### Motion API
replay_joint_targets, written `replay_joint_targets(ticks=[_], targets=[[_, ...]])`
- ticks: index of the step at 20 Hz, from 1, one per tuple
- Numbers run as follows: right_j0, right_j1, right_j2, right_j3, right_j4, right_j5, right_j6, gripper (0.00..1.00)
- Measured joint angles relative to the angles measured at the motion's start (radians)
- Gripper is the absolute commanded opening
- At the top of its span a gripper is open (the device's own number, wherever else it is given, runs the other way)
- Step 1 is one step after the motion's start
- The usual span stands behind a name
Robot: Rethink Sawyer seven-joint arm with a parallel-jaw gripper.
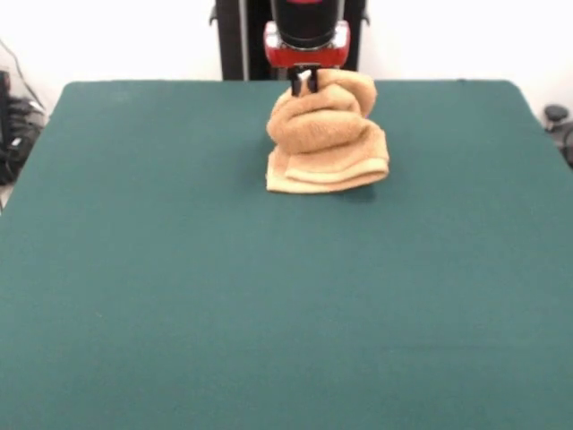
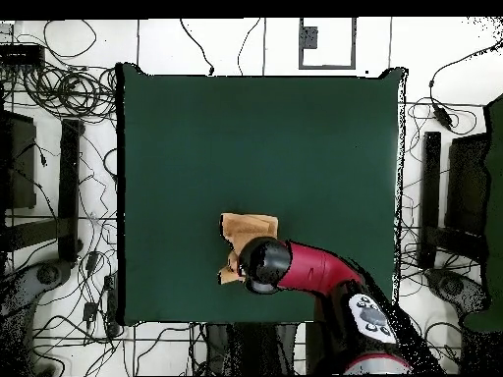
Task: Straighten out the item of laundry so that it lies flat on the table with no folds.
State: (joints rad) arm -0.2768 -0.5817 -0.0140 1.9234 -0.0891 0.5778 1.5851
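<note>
Tan-orange terry cloth is what we attend to first: the towel (image 1: 327, 139) stands in a bunched, twisted heap, its upper part drawn up into a soft coil while its lower hem (image 1: 327, 179) rests on the table (image 1: 269, 313) in a couple of stacked folds. We judge that it stands tall like this because it is being held from above: the gripper (image 1: 303, 82) meets the top left of the heap, and its dark fingertips (image 1: 296, 87) sit close together with cloth between them, so we read them as narrowly pinched on a fold of the towel rather than spread. From the front the towel lies near the far edge of the green felt, a little right of the middle; from overhead we see only part of it (image 2: 246, 228), peeking out beside the arm (image 2: 309, 273), near the table edge closest to the robot's base. The arm's red and black wrist covers the rest of the cloth in that view, so we cannot tell how the hidden part is folded. We take the lift as a way of letting the weight of the cloth pull the folds open, with the hem staying down as an anchor. The task looks far from done, since no part of the towel lies in a single flat layer. Wide bare felt lies on every other side, which gives room for spreading. Cables (image 2: 69, 93) lie on the floor round the table, well apart from the work.
</note>
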Motion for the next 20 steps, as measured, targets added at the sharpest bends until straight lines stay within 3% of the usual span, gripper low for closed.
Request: replay_joint_targets(ticks=[12,20], targets=[[0.032,0.067,-0.069,-0.008,0.068,0.072,0.003,0.00],[0.033,0.097,-0.085,-0.016,0.044,0.023,0.005,0.00]])
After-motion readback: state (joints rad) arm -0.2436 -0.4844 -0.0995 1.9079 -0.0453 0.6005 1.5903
